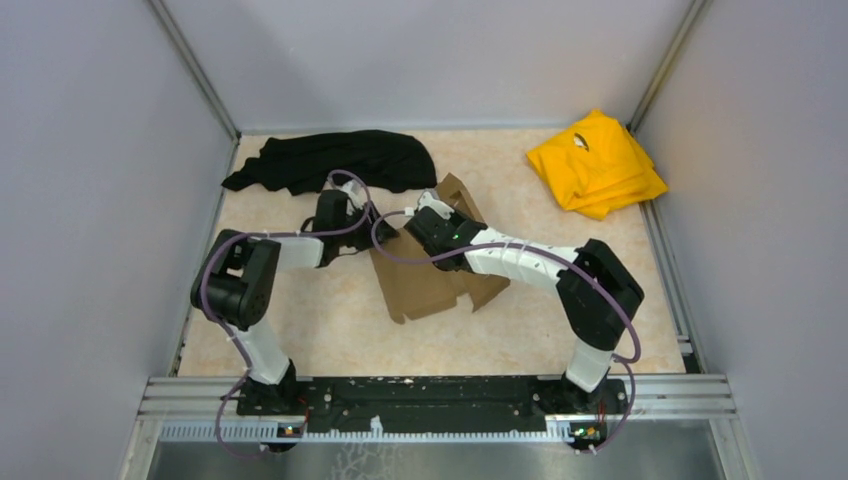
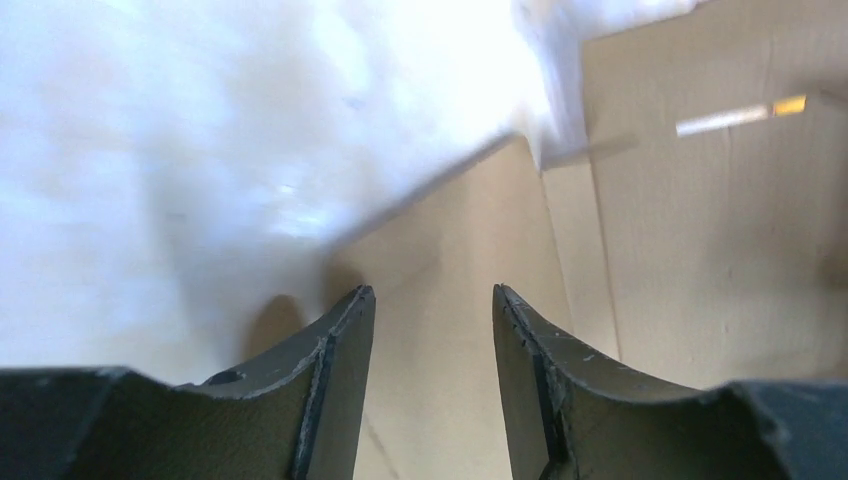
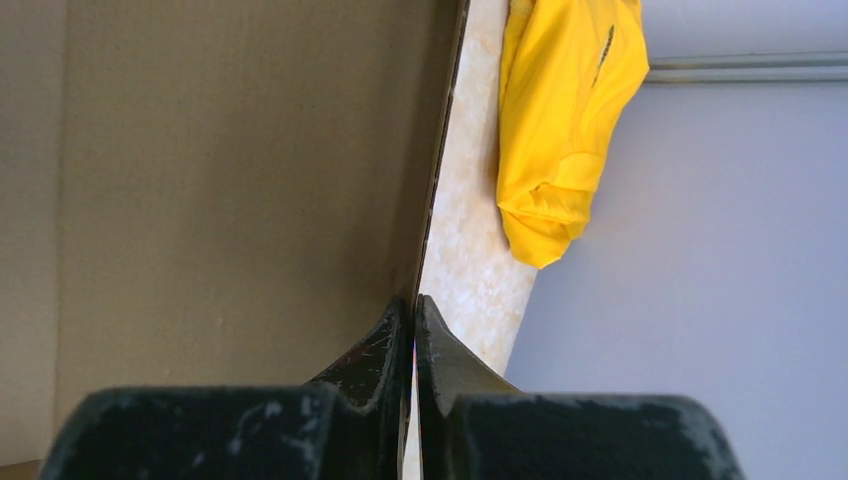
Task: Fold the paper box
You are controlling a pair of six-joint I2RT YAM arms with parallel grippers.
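**A:** Where's the paper box point(image 1: 425, 285) at?

**B:** Middle of the table point(image 1: 330, 320), one flap raised. The left gripper point(image 2: 432, 292) hangs over its left panel, jaws apart, nothing in them. The right gripper point(image 3: 413, 302) is clamped on a flap's thin edge.

**A:** Handling?

**B:** Looks light and stiff, and probably bends at the creases. I'd pinch flap edges near the folds. No readable print or labels anywhere.

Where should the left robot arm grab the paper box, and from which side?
Probably the thin left edge of the paper box, coming in sideways from the left. That part looks flat on the table, so only an edge fits between the open left fingers. The right fingers pinch a raised flap the same way.
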